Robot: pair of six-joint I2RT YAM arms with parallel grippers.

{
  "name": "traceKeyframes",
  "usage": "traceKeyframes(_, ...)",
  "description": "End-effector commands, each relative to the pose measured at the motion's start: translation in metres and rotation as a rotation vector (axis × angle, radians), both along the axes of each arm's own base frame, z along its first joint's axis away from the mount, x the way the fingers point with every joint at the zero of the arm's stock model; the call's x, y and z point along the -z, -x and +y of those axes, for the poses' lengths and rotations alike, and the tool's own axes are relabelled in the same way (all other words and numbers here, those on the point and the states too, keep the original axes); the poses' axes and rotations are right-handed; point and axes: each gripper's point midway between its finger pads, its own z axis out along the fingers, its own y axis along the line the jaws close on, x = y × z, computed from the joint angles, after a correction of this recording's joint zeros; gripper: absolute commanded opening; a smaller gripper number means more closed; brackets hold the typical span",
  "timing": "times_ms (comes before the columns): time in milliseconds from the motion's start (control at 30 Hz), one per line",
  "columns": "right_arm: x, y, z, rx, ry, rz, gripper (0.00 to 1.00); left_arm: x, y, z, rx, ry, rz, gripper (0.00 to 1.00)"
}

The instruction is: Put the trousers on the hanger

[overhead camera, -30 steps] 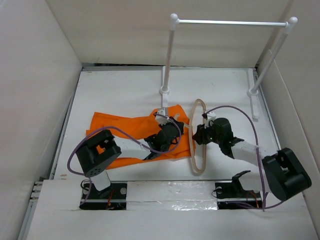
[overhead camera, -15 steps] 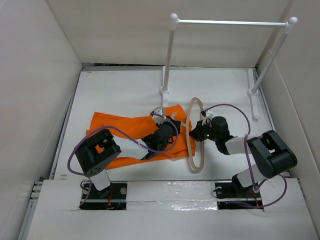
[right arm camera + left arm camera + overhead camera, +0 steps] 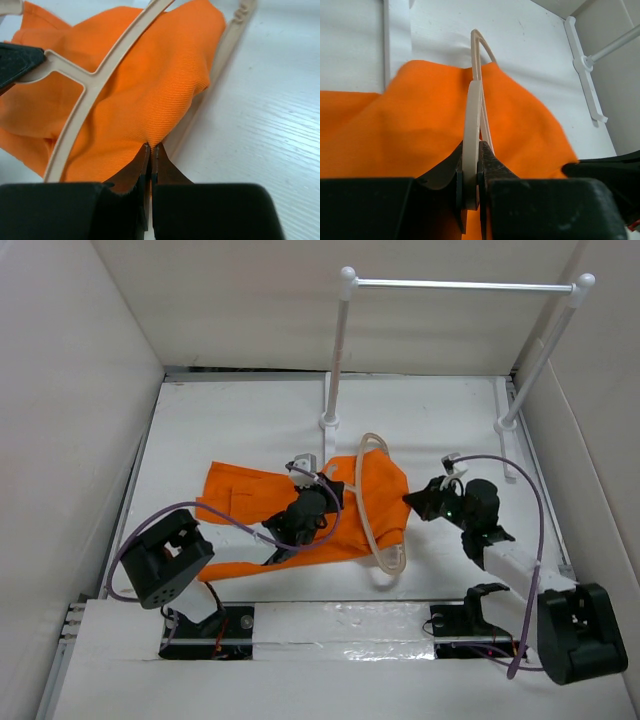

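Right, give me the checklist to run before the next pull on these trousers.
1. Left gripper shut on the hanger: ok.
2. Right gripper shut on the trousers, at their edge: ok.
3. Trousers threaded into the hanger: ok, one bar crosses over the fabric.
4. Trousers hung evenly: not ok, most fabric lies on the table left of the hanger.
5. Rack apart from both arms: ok.
6. Fabric free of snags underneath: cannot tell.
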Motion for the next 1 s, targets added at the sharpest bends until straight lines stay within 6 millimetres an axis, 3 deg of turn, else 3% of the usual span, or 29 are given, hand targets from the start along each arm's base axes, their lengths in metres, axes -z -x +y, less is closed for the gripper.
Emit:
traceKeyframes(0,-0.019,-0.01,-0.033,0.109,0.043,-0.069,0.0,0.017,0.006,0.033,-0.023,-0.135,0.012,0.0)
traceKeyframes(267,-0.077,-0.027,-0.085,0.244,0.041,-0.178,0.0,0.025,0.021,0.062,-0.029,-0.232,0.029,0.0)
traceKeyframes(333,-0.086,-0.031,-0.079,0.2,0.007,-0.199,0.0,0.022,0.021,0.056,0.013,-0.218,0.023,0.0)
traceKeyframes(367,-0.099,-0.036,-0.07,0.161,-0.018,-0.234,0.0,0.021,0.023,0.046,0.061,-0.207,0.024,0.0)
traceKeyframes(400,-0.087,-0.038,-0.055,0.099,-0.024,-0.183,0.0,0.017,0.026,0.036,0.091,-0.186,0.015,0.0)
traceKeyframes(467,-0.08,-0.042,-0.043,0.068,-0.005,-0.17,0.0,0.015,0.028,0.016,0.131,-0.174,0.013,0.0)
traceKeyframes(567,-0.053,-0.035,-0.028,0.055,0.006,-0.127,0.0,0.018,0.029,-0.004,0.142,-0.176,0.024,0.0)
traceKeyframes(667,-0.05,-0.033,-0.031,0.068,0.007,-0.126,0.0,0.022,0.023,0.005,0.062,-0.183,0.043,0.0)
traceKeyframes(733,-0.052,-0.035,-0.045,0.129,0.029,-0.121,0.0,0.025,0.02,0.014,0.037,-0.195,0.056,0.0)
traceKeyframes(867,-0.067,-0.034,-0.081,0.257,0.059,-0.153,0.0,0.021,0.015,0.052,-0.066,-0.211,0.06,0.0)
traceKeyframes(967,-0.068,-0.032,-0.096,0.306,0.054,-0.161,0.0,0.017,0.015,0.066,-0.09,-0.223,0.049,0.0)
